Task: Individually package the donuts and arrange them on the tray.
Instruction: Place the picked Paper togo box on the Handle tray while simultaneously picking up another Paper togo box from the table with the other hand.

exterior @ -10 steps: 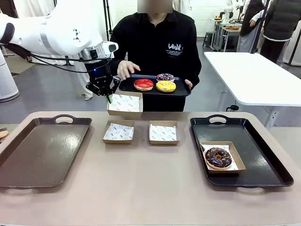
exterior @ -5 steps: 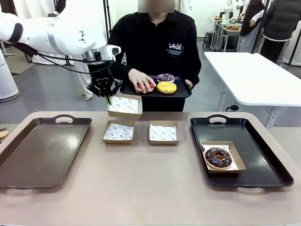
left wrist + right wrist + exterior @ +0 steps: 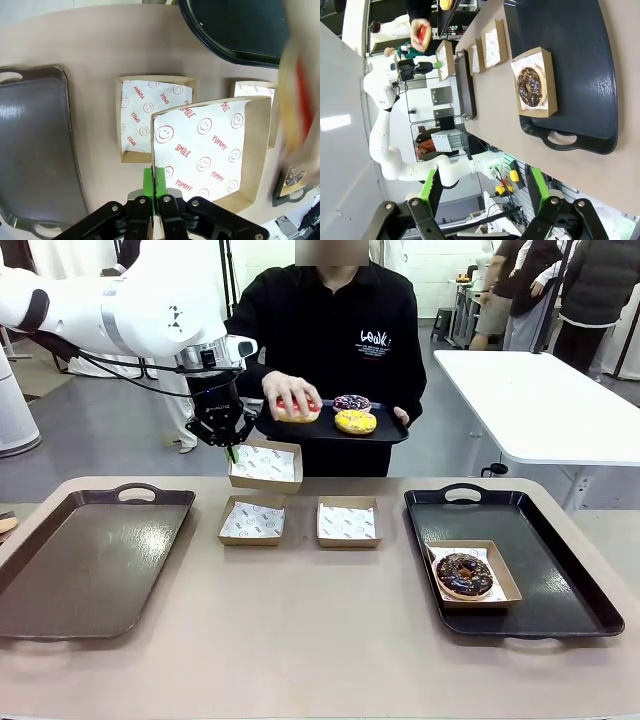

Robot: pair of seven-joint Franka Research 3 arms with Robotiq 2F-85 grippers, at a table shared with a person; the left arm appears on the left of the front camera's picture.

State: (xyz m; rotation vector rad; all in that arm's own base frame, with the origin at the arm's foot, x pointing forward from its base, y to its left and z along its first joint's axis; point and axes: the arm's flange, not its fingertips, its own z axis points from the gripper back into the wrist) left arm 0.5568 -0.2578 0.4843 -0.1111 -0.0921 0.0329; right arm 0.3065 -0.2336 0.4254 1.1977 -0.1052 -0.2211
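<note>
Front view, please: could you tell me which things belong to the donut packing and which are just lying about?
Job: red donut, yellow donut, sprinkled donut, boxed chocolate donut, box in left gripper, two empty boxes, right tray.
Idle: left tray, white side table.

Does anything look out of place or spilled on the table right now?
Nothing stands out. One box is off the table, but the left gripper holds it by its rim. The two other empty boxes sit straight, and the boxed donut sits on the right tray. No spills.
</note>
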